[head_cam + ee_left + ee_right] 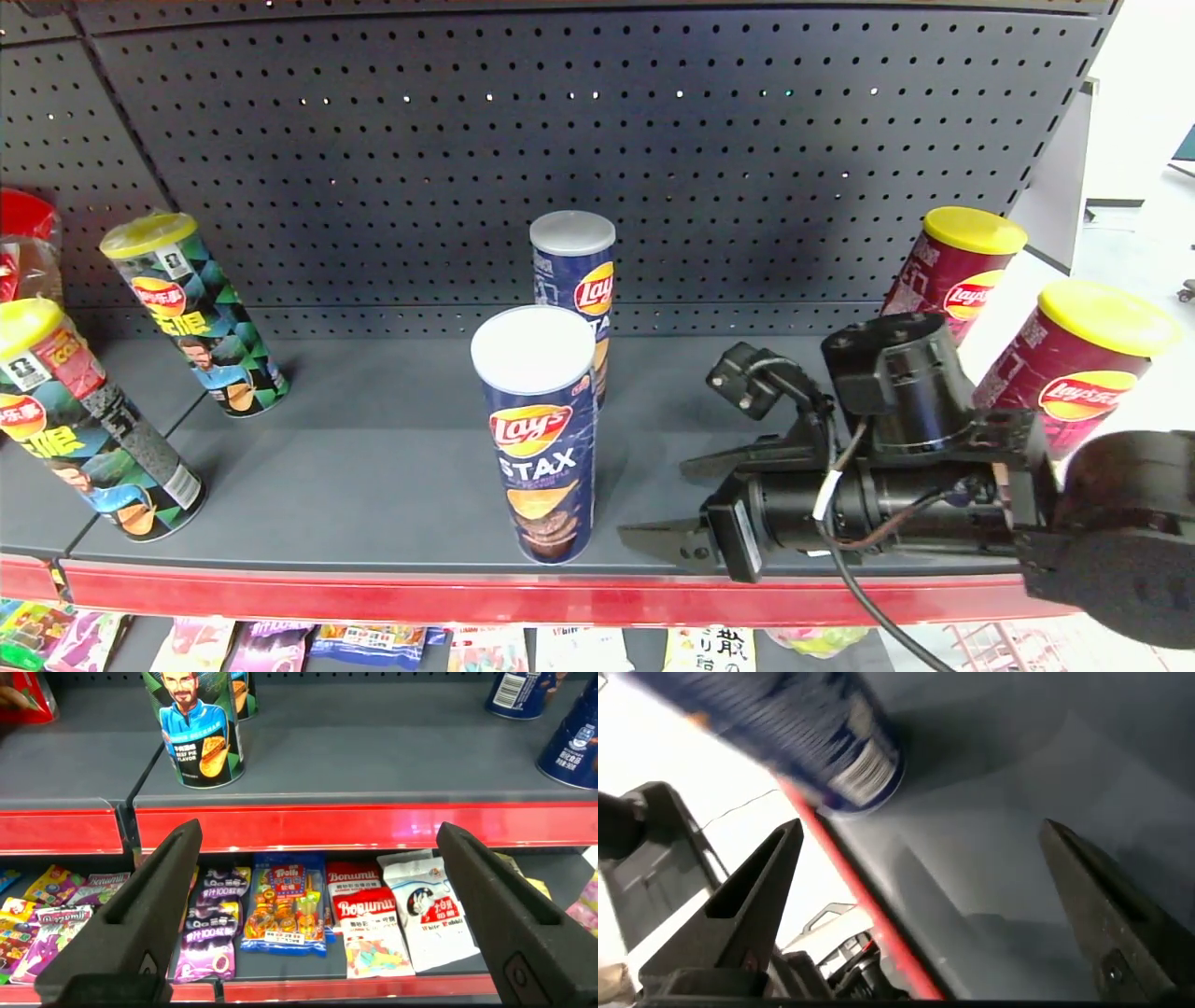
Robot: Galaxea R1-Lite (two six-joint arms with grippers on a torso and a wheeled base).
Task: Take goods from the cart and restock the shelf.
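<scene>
Two blue chip cans stand upright mid-shelf, one near the front edge (537, 439) and one behind it (574, 285). My right gripper (665, 504) lies just right of the front can, level with its lower half, open and holding nothing, a small gap away. In the right wrist view that can (803, 737) is a blur beyond the open right gripper (920, 831), above the grey shelf board (1018, 812). My left gripper (318, 831) is open and empty in front of the red shelf lip (355, 826), facing the lower shelf of snack bags (290, 905).
Two maroon cans with yellow lids (952, 266) (1083, 369) stand at the shelf's right end, behind my right arm. Two green-and-black cans (196, 313) (84, 439) and a red bag (23, 233) stand at the left. Bare board (373, 439) lies between them and the blue cans.
</scene>
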